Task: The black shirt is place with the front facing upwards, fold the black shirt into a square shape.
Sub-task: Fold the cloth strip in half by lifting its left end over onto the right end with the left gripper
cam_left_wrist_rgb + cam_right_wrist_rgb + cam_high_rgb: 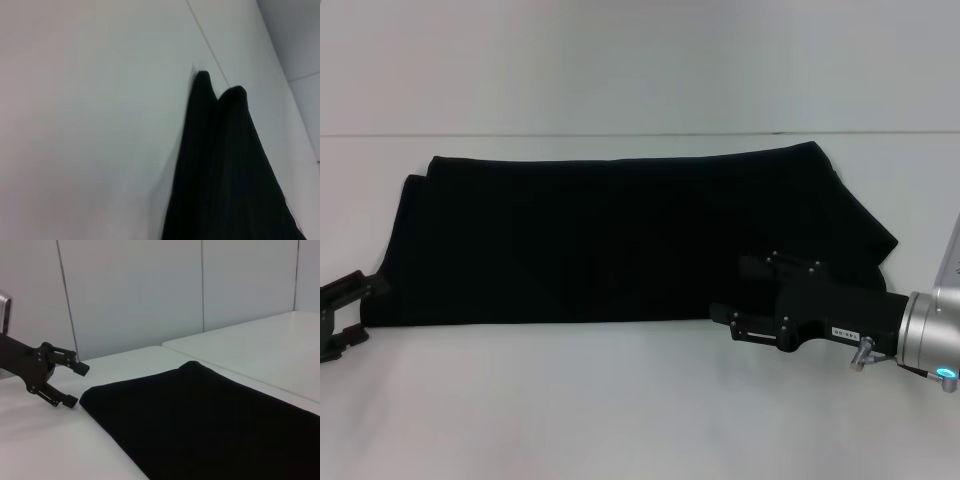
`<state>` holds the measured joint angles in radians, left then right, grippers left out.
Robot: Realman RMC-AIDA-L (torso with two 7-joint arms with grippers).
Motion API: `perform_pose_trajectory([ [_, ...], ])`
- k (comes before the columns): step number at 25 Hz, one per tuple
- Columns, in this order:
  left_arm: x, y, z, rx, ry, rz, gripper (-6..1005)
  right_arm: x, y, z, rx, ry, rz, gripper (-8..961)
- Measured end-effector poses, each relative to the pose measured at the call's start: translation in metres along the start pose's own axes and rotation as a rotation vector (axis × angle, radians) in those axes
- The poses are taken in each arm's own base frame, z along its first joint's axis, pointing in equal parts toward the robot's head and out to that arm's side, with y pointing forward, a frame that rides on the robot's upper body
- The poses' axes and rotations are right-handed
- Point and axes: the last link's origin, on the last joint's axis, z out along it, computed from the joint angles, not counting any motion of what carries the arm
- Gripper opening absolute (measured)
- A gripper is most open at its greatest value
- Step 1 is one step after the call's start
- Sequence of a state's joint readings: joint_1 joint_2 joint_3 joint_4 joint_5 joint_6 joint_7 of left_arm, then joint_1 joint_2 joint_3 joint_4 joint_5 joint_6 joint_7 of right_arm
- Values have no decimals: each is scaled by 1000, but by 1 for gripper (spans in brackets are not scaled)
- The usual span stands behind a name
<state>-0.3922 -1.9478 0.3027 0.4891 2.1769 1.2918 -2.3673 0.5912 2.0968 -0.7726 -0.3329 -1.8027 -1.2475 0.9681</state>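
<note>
The black shirt [620,240] lies flat on the white table [620,400] as a long band running left to right, folded over on itself, its right end slanting. In the left wrist view its two rounded corners show at the shirt's [225,165] far end. My left gripper [365,308] rests open on the table just off the shirt's near left corner; the right wrist view shows this left gripper [80,385] with its jaws apart beside the shirt's [210,420] corner. My right gripper [728,290] is open over the shirt's near edge toward the right end, holding nothing.
A seam [620,133] crosses the table just behind the shirt. Grey wall panels [135,290] stand beyond the table's left end. Bare white tabletop lies in front of the shirt.
</note>
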Motion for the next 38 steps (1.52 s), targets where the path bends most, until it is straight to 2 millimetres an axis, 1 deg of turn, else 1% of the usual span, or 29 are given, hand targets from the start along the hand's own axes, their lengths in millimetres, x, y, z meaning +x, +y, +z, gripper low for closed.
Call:
perform_pose_trajectory([
  [12, 6, 2, 11, 30, 23, -8, 937, 0, 0, 0, 3, -3, 2, 832],
  [22, 7, -1, 5, 33, 26, -16, 934, 1, 0, -1, 5, -5, 7, 833],
  [31, 14, 10, 17, 32, 27, 18, 931, -1, 0, 0, 2, -9, 5, 834],
  [32, 17, 15, 22, 36, 25, 34, 931, -1, 0, 0, 0, -11, 5, 834],
  [38, 20, 26, 35, 40, 13, 76, 929, -2, 0, -1, 0, -16, 7, 833],
])
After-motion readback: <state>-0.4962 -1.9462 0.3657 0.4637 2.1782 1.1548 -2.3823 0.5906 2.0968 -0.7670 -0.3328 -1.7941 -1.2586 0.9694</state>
